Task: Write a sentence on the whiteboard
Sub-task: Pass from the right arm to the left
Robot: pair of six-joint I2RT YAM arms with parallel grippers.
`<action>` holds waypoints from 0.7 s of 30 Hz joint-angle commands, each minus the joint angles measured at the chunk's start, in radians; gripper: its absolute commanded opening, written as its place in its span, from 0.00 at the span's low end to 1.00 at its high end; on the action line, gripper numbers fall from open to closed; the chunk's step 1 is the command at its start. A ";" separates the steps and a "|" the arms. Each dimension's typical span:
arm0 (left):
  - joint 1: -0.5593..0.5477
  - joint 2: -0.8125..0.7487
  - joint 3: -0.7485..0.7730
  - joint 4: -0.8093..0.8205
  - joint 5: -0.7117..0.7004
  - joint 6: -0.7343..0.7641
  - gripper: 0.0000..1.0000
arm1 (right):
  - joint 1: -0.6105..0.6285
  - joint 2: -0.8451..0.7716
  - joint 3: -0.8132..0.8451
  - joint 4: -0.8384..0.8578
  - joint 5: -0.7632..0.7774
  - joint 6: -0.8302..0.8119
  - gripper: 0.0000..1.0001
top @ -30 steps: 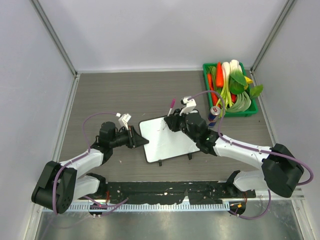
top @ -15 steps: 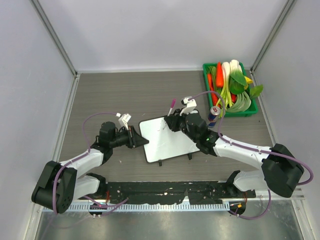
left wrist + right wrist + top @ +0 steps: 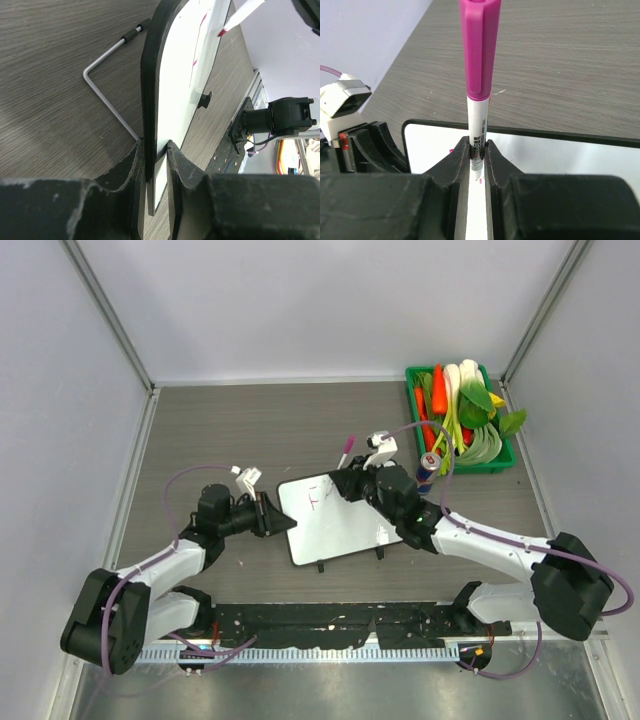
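Fingers of the left gripper (image 3: 156, 150) are clamped on the thin dark left edge of the whiteboard (image 3: 172, 100), one finger on the writing face and one on the back. Those of the right gripper (image 3: 477, 150) are closed tight on the white barrel of the marker (image 3: 479, 60), whose magenta cap sits on its upper end.

The whiteboard (image 3: 335, 520) lies near the middle of the surface (image 3: 250, 430), between the two arms, with its two black feet (image 3: 320, 566) at the near edge. It looks light, thin and stiff, with a slick face, so it would likely skid or rock under pen pressure unless it is pinned. The bare rim, away from the writing, seems the right place to hold it. The marker is light and smooth, and it could twist or slide in a pinch if pressed hard.

Only a few pink strokes of the sentence (image 3: 320, 496) show near the far left corner, too few to make out a word. From the right wrist the nib is hidden between the fingers. From the left wrist it sits close to the face, but contact cannot be judged. A bent wire leg (image 3: 107, 95) shows behind the board, and whether the board rests on it or is lifted is unclear.
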 commanded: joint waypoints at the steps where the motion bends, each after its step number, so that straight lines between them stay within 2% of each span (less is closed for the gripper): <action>1: 0.002 -0.054 0.001 -0.034 -0.089 0.054 0.25 | 0.001 -0.082 -0.005 0.033 -0.012 0.025 0.01; 7: 0.002 -0.154 -0.011 -0.067 -0.140 0.053 0.44 | 0.001 -0.143 -0.014 -0.003 -0.039 0.034 0.01; 9: 0.002 -0.195 -0.022 -0.073 -0.172 0.048 0.53 | 0.001 -0.160 -0.016 -0.019 -0.038 0.030 0.02; 13: 0.002 -0.250 -0.001 -0.157 -0.203 0.065 0.66 | 0.001 -0.191 -0.020 -0.040 -0.044 0.030 0.01; 17: 0.001 -0.370 0.021 -0.226 -0.243 0.025 0.71 | 0.003 -0.228 -0.023 -0.059 -0.075 0.040 0.01; 21: -0.002 -0.529 0.126 -0.373 -0.345 0.005 0.78 | 0.000 -0.269 -0.040 -0.054 -0.127 0.063 0.01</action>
